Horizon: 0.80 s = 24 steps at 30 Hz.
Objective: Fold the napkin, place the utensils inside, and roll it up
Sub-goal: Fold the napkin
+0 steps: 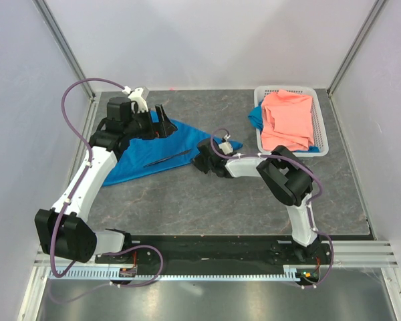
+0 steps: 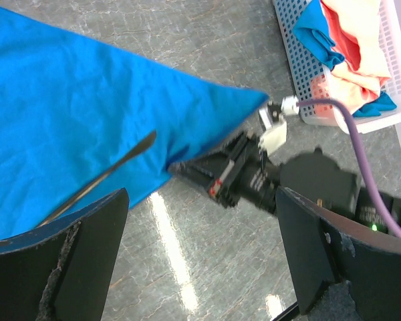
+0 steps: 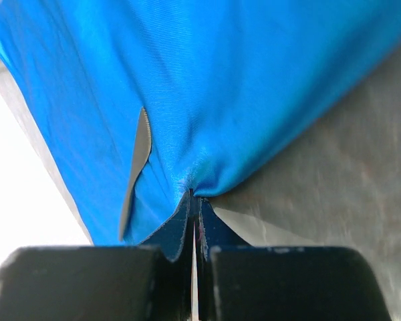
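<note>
**Fold looks done, roll-up hasn't started yet**

Biggest thing first: the grey marbled tabletop. Spread across its left and middle is the bright blue soft cloth napkin; it lies flat as a long triangle, wide end on the left, thin tip pointing right toward the basket; to me that says the folding part is finished.

The back right corner has a white plastic mesh basket holding a crumpled salmon-pink cloth, with a blue scrap poking out from under it on the left; spare stuff parked out of the way, I'd guess; nothing is touching it.

The left gripper hangs over the far part of the napkin, fingers spread wide with nothing between them; my read is it's standing by, maybe to pin the cloth down.

The right gripper sits low at the napkin's near edge, a little short of the thin tip; its fingers are pressed together on a small pucker of blue cloth; probably grabbing that edge so it can be lifted over the knife to start the roll.

Smallest: the slim black pointed knife lies loose on top of the napkin, diagonal, close to the near edge and just beside the pinch; nothing grips it; sitting there, a roll from that edge would trap it, I reckon.

Count: one napkin, one knife, one basket, one pink cloth, one blue scrap, two grippers.
</note>
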Motion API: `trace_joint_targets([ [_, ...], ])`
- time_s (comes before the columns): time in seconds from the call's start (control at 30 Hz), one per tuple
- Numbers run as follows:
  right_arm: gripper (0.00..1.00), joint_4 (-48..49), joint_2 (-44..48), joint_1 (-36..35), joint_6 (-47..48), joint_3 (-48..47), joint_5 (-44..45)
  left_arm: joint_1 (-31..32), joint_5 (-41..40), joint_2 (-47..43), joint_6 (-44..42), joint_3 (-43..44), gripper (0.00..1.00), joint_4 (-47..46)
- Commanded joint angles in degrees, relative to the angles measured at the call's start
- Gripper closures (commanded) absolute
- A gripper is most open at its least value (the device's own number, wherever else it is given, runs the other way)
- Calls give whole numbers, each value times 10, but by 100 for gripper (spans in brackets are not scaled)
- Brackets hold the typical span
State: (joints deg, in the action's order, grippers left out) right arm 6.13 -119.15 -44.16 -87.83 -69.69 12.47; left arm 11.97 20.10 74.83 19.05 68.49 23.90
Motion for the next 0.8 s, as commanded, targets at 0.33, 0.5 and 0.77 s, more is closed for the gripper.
trace_joint_targets([
  [0.33, 37, -102, 226, -11, 59, 120, 120, -2, 26, -20, 6, 1, 2, -16],
  [0.5, 37, -105, 292, 54, 53, 189, 125, -2, 30, -18, 8, -1, 2, -17],
  [0.77, 43, -74, 314, 123, 78, 225, 130, -2, 33, -16, 8, 0, 2, -18],
])
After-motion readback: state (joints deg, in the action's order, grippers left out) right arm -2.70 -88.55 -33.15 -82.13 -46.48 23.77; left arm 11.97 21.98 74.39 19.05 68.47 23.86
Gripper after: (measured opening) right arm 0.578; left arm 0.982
